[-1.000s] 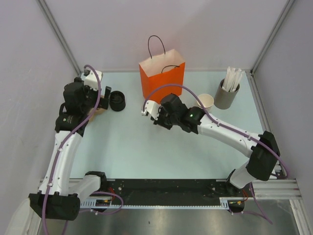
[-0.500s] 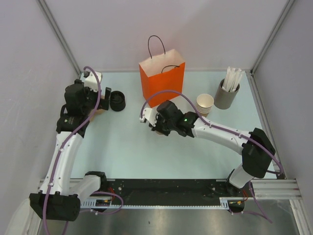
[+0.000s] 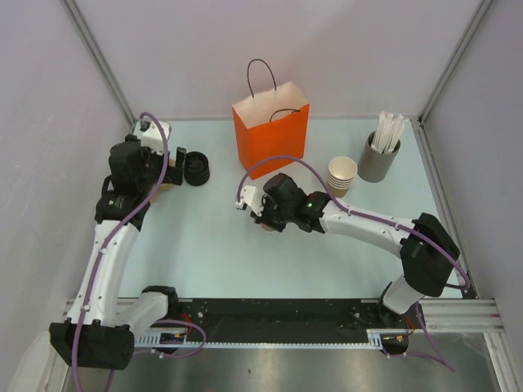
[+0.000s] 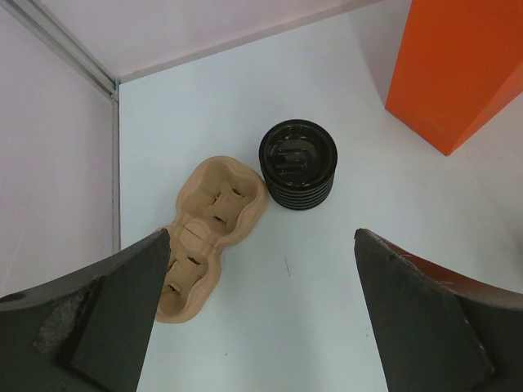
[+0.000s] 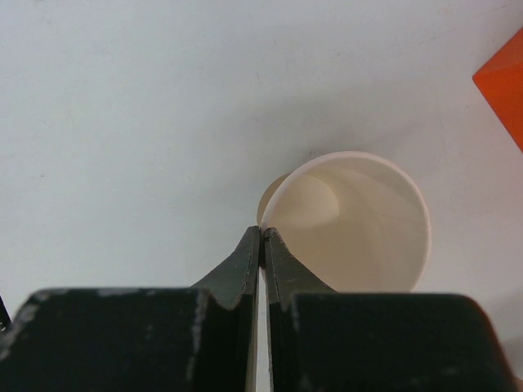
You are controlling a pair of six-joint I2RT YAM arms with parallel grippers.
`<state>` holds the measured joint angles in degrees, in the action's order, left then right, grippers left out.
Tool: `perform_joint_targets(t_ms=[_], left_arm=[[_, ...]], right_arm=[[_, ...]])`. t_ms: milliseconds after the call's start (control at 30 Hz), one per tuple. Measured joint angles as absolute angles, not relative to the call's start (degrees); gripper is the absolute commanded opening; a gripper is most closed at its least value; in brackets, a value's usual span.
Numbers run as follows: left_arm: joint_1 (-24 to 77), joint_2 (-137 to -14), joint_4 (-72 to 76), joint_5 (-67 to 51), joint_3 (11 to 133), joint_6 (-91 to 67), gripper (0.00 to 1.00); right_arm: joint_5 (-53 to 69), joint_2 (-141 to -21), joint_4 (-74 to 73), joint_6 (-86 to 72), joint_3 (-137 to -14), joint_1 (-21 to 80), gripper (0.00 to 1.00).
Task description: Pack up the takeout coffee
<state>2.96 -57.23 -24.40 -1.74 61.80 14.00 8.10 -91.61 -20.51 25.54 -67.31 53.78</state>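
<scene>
One arm [image 3: 368,224] outstretched, tool [image 5: 263,234] pinching cup [image 5: 368,216] rim

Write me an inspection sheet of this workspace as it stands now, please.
Surface: pale tabletop, no spills seen.
Job's things: paper cup, pinched at its rim; black lid stack, standing free; orange bag, upright and open at the rear.
Clutter: pulp cup carrier beside the lids; cup stack; grey holder of white sticks.
End effectors: left end effector open above carrier and lids; right end effector shut on the cup wall.
Cables: purple cables loop along both arms; no snag seen.
Surroundings: plain walls; nothing else seen.
</scene>
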Motion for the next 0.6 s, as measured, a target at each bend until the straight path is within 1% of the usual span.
perform_joint_targets(t_ms=[600], left_arm=[[2.96,-56.53,-23.73,-1.74,60.66,13.93,0.99]], right_arm=[[8.49,-92.42,-18.24,25.45,-65.84,53.98,0.00]])
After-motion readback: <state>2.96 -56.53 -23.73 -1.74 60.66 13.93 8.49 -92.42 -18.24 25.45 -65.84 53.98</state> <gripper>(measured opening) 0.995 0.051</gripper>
